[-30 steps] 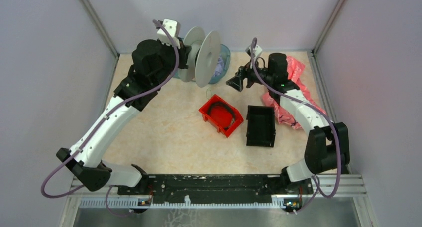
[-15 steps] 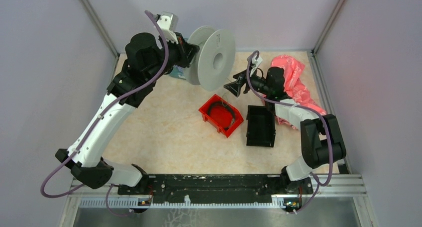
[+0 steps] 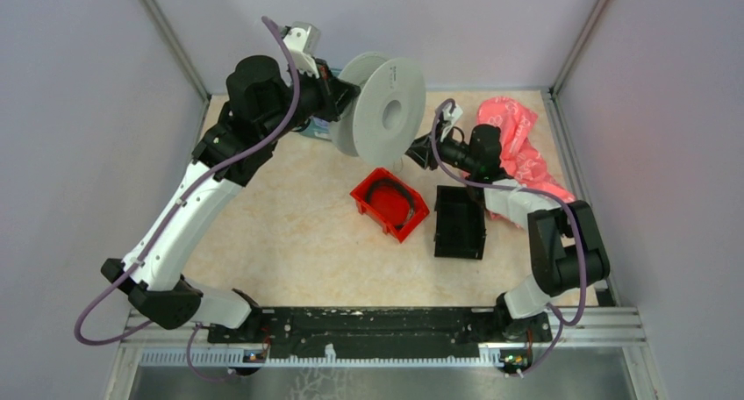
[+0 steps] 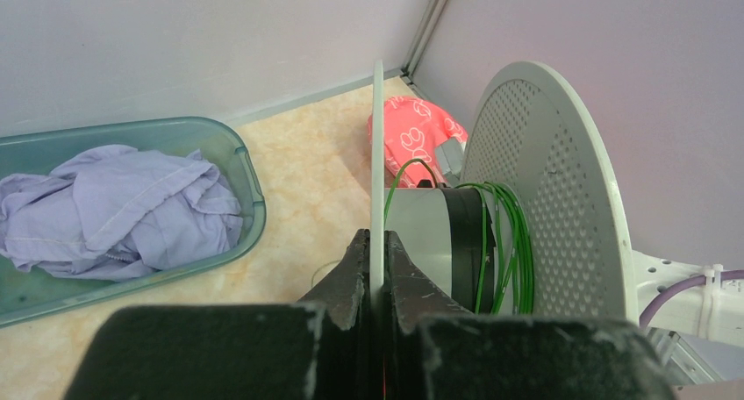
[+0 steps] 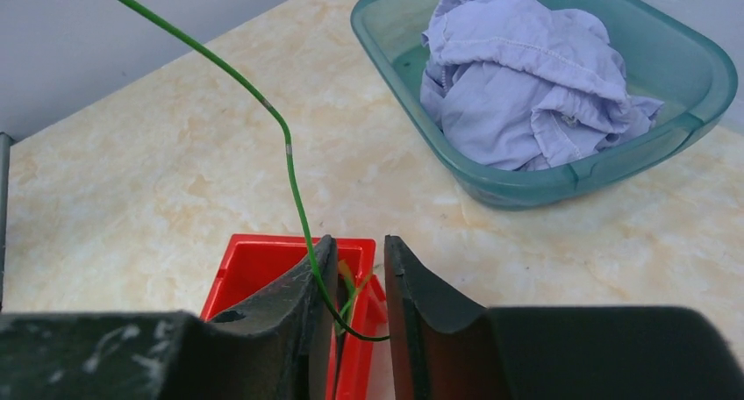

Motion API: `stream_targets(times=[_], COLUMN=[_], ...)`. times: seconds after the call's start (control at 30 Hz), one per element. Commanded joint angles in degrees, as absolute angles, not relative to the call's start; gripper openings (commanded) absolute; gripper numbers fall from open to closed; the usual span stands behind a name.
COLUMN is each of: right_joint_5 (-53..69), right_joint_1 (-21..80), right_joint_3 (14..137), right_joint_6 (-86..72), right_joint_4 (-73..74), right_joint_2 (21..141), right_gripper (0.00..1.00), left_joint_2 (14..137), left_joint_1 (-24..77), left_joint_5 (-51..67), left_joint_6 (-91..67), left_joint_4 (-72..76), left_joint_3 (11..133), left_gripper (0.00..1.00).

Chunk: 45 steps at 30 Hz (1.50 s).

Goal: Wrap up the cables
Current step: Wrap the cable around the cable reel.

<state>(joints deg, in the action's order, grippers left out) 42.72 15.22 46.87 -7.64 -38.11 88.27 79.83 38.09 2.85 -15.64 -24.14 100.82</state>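
Since a second ago: the right gripper [image 5: 360,242] has sunk slightly beside the white spool [image 3: 390,110] and its jaws, then wide, have narrowed. The left arm has turned the spool's flat face more toward the top camera.

Right gripper: a gap shows between the jaws, so they are not clamped. One green strand of the cables [image 5: 289,163] runs down through the gap along one finger, with a yellowish bit beside it. It hangs over the far corner of the red bin [image 5: 254,268].

Left gripper [image 4: 375,242]: pressed together on the spool's thin near rim, holding it in the air. The rest of the cables [image 4: 500,242] sit as green turns on the hub between the rims.

Risks, as I judge them:
- If the jaws meet off the strand, it slips free and the turns go slack.
- A hard pull on wire this fine could snap it or drag turns off over the rim.
- The edge grip on the rim is slim, so a tug may twist the spool out.
- The strand could snag on the red bin's wall.

Count:
- Spool: one, with two rims.
- Red bin: one.
- Black bin [image 3: 460,222]: one.
- Teal tub [image 5: 544,189]: one, holding one lilac cloth [image 5: 526,75].
- Pink cloth [image 3: 518,141]: one.
- Green turns: several, too fine to number.
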Motion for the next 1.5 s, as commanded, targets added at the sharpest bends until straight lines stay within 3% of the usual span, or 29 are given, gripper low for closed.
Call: stream_targets(times=[0.0,0.17,0.37,0.53,0.83,1.23,1.47], right_joint_5=[43.1,43.7,46.4,49.9,53.6,53.1,41.7], right_joint_1=[15.5,15.5,15.5,17.4,29.6,34.3,33.9], right_joint_3=[47.4,47.3,47.4,49.3,55.2,74.4,84.6], right_joint_6=[-5.3,-4.1,-4.0,-1.2,10.2,9.6,7.0], right_joint_4=[-41.4,-39.7,-37.8,-27.9,-4.3,12.8,18.6], right_joint_2=[88.6,88.5,87.5,85.3,81.5,80.6,81.9], right_gripper=[0.24,0.25,0.0,0.0,0.0,0.0,0.0], left_joint_2=[78.3,78.2,78.0,78.3,81.3,81.4,79.3], left_joint_1=[37.4,36.9,36.4,36.3,36.3,38.1,39.5], left_joint_5=[3.9,2.6,-4.4,-14.6,-24.4,-27.0,-24.0], left_joint_6=[-17.3,-17.3,-16.7,-15.4,-11.4,-2.0,1.9], left_joint_4=[-20.6,-20.6,-20.5,-19.5,-15.2,-4.4,-1.2], left_joint_3=[103.7,103.5,102.1,99.4,94.3,82.6,76.5], left_gripper=[0.0,0.0,0.0,0.0,0.0,0.0,0.0])
